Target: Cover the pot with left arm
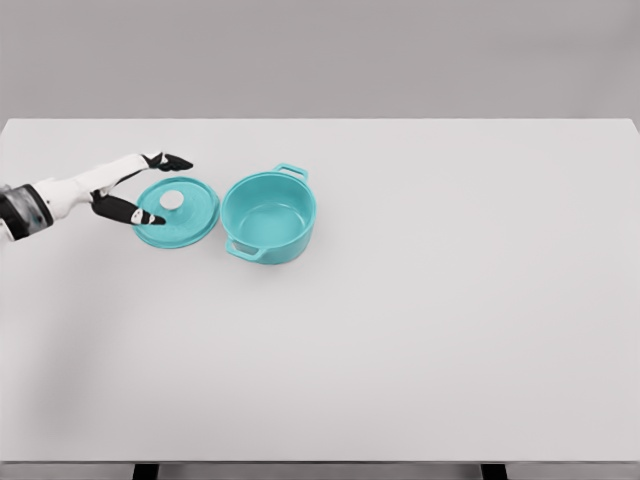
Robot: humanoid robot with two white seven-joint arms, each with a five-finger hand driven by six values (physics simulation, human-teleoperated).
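The left hand, fingers spread wide and holding nothing, straddles the teal lid lying flat just before its fingertips, lined up to grasp the white knob, while the uncovered pot sits just beyond on the surface.

Left hand seemingly open over lid.

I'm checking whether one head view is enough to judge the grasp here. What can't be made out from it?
- Left hand: whether the fingers touch the lid or hover above it; a top-down view hides the height.
- Left arm: cut off by the left edge.
- Pot: near inner wall hidden by its own rim.
- Right arm: out of view.
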